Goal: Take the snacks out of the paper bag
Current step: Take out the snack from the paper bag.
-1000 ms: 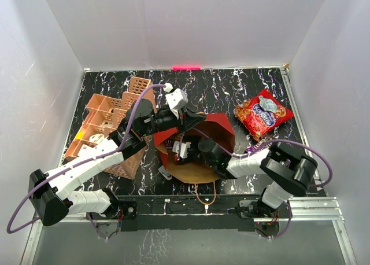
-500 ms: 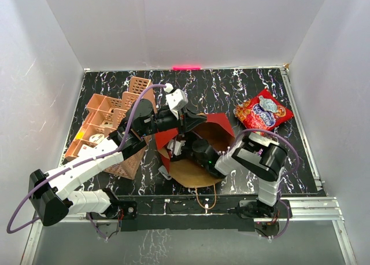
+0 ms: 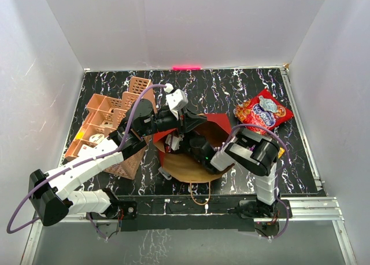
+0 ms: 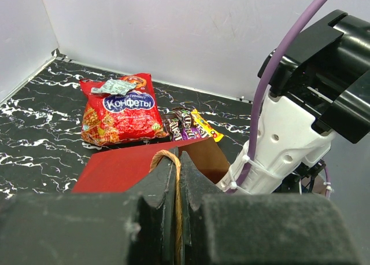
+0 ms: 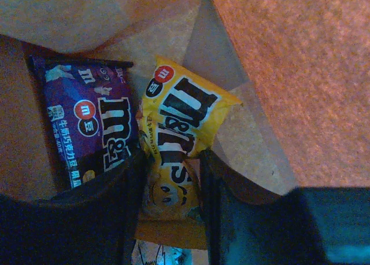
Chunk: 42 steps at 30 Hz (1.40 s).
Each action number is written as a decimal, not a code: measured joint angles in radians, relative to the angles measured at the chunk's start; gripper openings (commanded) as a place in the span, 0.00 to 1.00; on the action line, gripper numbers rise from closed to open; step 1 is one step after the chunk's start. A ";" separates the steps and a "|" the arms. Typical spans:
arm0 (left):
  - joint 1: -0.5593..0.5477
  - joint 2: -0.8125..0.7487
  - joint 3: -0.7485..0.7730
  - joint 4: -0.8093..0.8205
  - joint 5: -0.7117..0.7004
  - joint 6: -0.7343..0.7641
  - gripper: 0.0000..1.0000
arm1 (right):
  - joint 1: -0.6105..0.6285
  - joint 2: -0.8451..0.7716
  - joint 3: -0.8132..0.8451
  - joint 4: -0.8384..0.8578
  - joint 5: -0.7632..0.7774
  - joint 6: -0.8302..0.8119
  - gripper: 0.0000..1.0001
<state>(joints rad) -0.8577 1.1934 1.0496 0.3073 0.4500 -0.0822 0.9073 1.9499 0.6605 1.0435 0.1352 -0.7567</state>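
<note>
Two grippers engaged. My left gripper [image 4: 176, 181] is clamped on the handle [image 4: 165, 156] of the paper bag [image 4: 121, 169]. My right gripper [image 5: 170, 164], inside it, straddles the yellow packet [image 5: 179, 117]; clamped or not, I cannot tell. Next: confirm grip, then withdraw.

Top external: fixed high above and behind the arm bases, looking steeply down on the whole tabletop [image 3: 231, 85]. Left wrist: just behind the left end effector [image 4: 178, 161], facing low over the rim of the paper bag [image 4: 121, 169] to the red cookie bag [image 4: 118, 111] beyond it, both shared with the overhead view. Right wrist: inside the bag, close up, past the right end effector [image 5: 171, 161] onto a yellow M&M's packet [image 5: 176, 117], purple packet [image 5: 95, 120] left of it.
</note>
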 measured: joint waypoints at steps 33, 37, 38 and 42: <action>0.000 -0.001 0.000 -0.015 -0.120 0.049 0.00 | 0.003 -0.954 -0.132 -0.929 -0.374 0.717 0.07; 0.000 -0.005 0.000 -0.025 -0.153 0.061 0.00 | 0.003 -1.170 -0.080 -1.157 -0.407 0.856 0.07; 0.000 -0.006 0.000 -0.026 -0.159 0.064 0.00 | 0.003 -1.217 -0.057 -1.209 -0.409 0.887 0.07; -0.002 -0.010 0.000 -0.027 -0.177 0.072 0.00 | 0.003 -1.347 0.072 -1.392 -0.396 0.962 0.07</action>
<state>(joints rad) -0.8593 1.1839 1.0492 0.2802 0.2726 -0.0105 0.9104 0.6029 0.7326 -0.3485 -0.2607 0.2054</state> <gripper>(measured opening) 0.007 0.261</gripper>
